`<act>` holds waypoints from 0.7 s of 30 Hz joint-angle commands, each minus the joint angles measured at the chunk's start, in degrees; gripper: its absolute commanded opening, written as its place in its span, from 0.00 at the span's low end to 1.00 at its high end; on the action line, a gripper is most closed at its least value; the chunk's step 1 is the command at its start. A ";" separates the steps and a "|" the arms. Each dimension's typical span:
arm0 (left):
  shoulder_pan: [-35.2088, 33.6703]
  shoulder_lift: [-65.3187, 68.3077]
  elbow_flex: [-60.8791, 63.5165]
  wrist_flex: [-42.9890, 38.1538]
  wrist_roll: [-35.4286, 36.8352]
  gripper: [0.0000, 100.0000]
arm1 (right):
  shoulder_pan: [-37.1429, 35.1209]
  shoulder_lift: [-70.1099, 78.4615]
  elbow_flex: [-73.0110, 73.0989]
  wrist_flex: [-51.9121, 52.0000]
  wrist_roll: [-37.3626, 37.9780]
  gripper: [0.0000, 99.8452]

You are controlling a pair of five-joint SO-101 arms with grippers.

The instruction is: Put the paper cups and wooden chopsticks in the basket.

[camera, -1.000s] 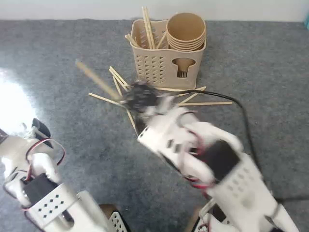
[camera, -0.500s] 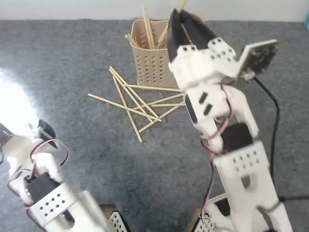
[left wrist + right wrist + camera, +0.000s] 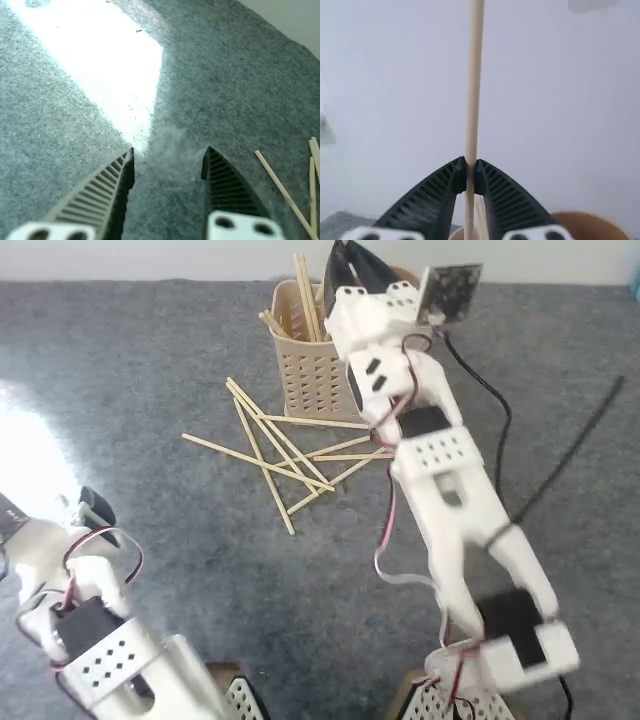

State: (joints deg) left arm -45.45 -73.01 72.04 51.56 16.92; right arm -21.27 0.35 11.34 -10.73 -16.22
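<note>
Above the basket, my right gripper pinches one wooden chopstick upright between its fingers; I judge it light, stiff, prone to pivot, best held mid-length; left gripper stands spread.

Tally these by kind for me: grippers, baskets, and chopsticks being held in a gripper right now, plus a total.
Grippers: 2, the left gripper and the right gripper
Basket: 1
Held chopstick: 1
Total: 4
</note>
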 commanded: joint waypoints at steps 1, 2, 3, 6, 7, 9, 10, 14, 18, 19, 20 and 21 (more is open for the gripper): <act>0.35 -0.70 -0.31 -1.23 0.79 0.21 | 1.36 6.37 -10.02 -1.45 -0.44 0.01; 0.44 -0.70 -0.31 -1.23 0.79 0.21 | 1.54 8.31 -11.52 -1.36 -0.44 0.01; 0.44 -0.70 -0.31 -1.23 0.79 0.21 | 1.54 9.80 -12.84 -1.27 -0.44 0.01; 0.44 -0.70 -0.31 -1.23 0.79 0.21 | 0.84 10.86 -15.03 2.68 -0.44 0.01; 0.44 -0.70 -0.31 -1.23 0.79 0.21 | 0.57 10.86 -15.65 4.70 -0.44 0.02; 0.44 -0.70 0.22 -2.11 0.79 0.21 | 0.04 11.03 -16.88 7.96 0.79 0.07; 0.44 -0.70 0.75 -2.73 0.79 0.21 | -0.31 11.21 -17.41 9.01 1.76 0.10; 1.67 -0.70 1.19 -3.25 0.79 0.21 | -0.75 11.03 -17.67 10.33 3.08 0.15; 1.67 -0.70 1.19 -3.25 0.79 0.21 | -0.66 9.36 -17.49 10.95 2.90 0.15; 1.67 -0.70 1.19 -3.25 0.79 0.21 | -0.75 8.13 -17.49 12.79 2.90 0.15; 1.67 -0.70 1.27 -3.34 0.79 0.21 | -0.75 6.64 -17.58 15.78 2.81 0.15; 1.67 -0.70 1.27 -3.43 0.79 0.21 | -0.84 4.88 -17.76 19.21 2.81 0.15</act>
State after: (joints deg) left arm -44.22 -73.01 73.80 49.54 16.92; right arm -21.36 11.87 -2.90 1.93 -14.64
